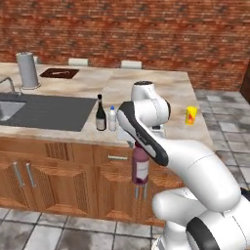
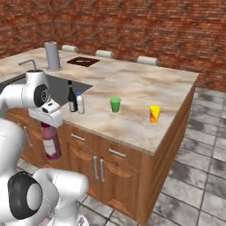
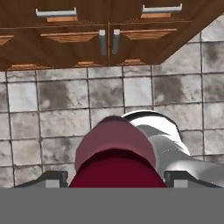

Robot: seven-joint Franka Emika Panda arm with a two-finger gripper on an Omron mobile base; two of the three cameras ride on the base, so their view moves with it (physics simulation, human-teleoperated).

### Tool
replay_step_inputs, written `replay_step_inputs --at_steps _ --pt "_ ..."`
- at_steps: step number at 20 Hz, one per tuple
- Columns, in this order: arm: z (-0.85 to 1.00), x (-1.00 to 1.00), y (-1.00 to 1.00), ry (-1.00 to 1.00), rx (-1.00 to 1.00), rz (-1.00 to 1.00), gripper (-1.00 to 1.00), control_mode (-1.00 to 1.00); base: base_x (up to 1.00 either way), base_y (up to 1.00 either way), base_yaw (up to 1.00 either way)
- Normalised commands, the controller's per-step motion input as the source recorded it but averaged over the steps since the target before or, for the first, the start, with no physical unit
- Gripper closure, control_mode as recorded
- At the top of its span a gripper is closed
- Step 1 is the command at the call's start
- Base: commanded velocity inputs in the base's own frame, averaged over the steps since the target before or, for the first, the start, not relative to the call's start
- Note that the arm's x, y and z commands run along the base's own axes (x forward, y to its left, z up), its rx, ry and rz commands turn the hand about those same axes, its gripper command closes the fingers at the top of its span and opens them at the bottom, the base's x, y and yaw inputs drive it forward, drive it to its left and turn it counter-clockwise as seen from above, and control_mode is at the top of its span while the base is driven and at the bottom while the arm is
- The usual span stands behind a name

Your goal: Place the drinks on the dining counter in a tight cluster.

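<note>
My gripper (image 1: pixel 139 146) is shut on the purple-red juice bottle (image 1: pixel 140 167), holding it by the top. The bottle hangs upright in front of the cabinet fronts, below the level of the dining counter (image 1: pixel 156 85). In the hand view its maroon cap (image 3: pixel 114 142) sits between my fingertips (image 3: pixel 51 179), above the tiled floor. The dark wine bottle (image 1: pixel 100 116) and the small water bottle (image 1: pixel 112 119) stand side by side near the counter's front edge, just right of the sink. From the right they show as wine bottle (image 2: pixel 71 99) and water bottle (image 2: pixel 80 103), with the juice bottle (image 2: pixel 51 142) low to their left.
A green cup (image 2: pixel 115 104) and a yellow cup (image 2: pixel 154 113) stand on the counter right of the bottles. The dark sink (image 1: pixel 46 111) lies to the left, with a grey paper towel roll and a dark board (image 1: pixel 59 73) at the back. Cabinet handles (image 3: pixel 108 41) face the hand.
</note>
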Motion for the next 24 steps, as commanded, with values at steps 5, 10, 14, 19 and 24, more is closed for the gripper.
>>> replay_step_inputs --at_steps 5,10,14,19,24 --pt "0.0 0.0 0.0 0.0 0.0 0.0 1.0 1.0 0.53 0.31 -0.53" --pt "0.0 0.0 0.0 0.0 0.0 0.0 1.0 1.0 0.63 0.37 -0.07" --pt "0.0 0.0 0.0 0.0 0.0 0.0 1.0 1.0 0.67 0.31 -0.02" --pt "0.0 0.0 0.0 0.0 0.0 0.0 1.0 1.0 0.57 0.39 -0.17" --pt "0.0 0.0 0.0 0.0 0.0 0.0 1.0 1.0 0.35 0.53 -0.2"
